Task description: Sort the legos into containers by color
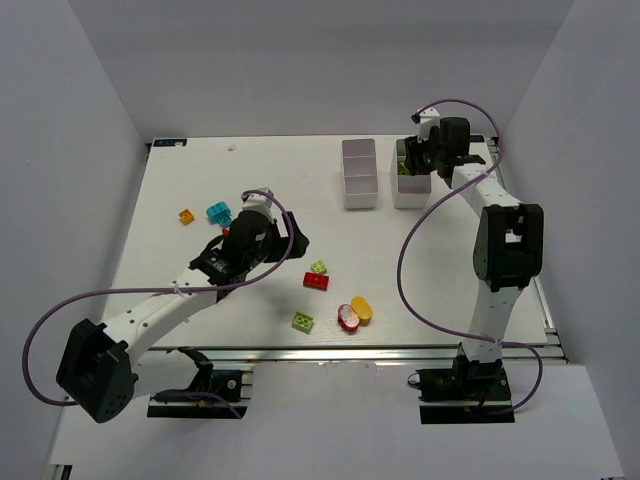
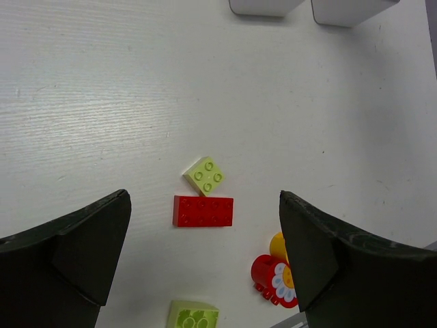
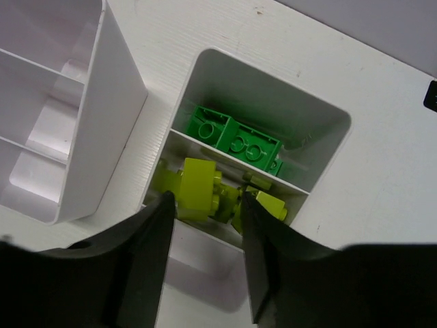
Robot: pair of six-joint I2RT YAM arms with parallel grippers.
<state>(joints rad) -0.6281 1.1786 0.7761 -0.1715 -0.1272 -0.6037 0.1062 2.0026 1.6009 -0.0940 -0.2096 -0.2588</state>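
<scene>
**BINS, white, qty 2:** left bin [image 1: 359, 198] and right bin [image 3: 273, 102]. Smooth glossy plastic, narrow rectangular, thin-walled w/ rounded corners. 3 square compartments are counted in each. They are set side by side at the back of the table [image 1: 200, 170] (matte white, faint grain lines).

**LEGOS, loose on table, qty at least 8 (top view):** hard studded plastic.
- orange brick [image 1: 186, 216], 1 pc, left-centre
- cyan brick [image 1: 218, 214], 1 pc, near the orange one
- lime square [image 2: 205, 175], 1 pc, four studs, lying just beside the red brick
- red brick [image 2: 203, 210], 1 pc, oblong, eight studs
- lime block [image 1: 303, 321], 1 pc, near the front edge
- red flower piece [image 2: 276, 277], 1 pc, round, white petals printed on it
- yellow-orange rounded piece [image 1: 362, 309], 1 pc, touching the flower piece
- red piece, 1 pc, partly hidden by the left gripper

**LEGOS, in right bin:**
- dark green bricks [image 3: 235, 137], 2 seen, in the end compartment
- lime bricks [image 3: 201, 188], at least 2, in the middle compartment (full count can't be told, as some are hidden by the fingers)

**GRIPPERS, qty 2:**
- left gripper [image 2: 205, 197]: black fingers are spread wide w/ nothing held, above the red brick and lime square.
- right gripper [image 3: 208, 205]: positioned over the right bin's middle compartment. Fingers are partly spread, w/ a gap wider than the lime brick below, and no brick is seen clamped.
</scene>
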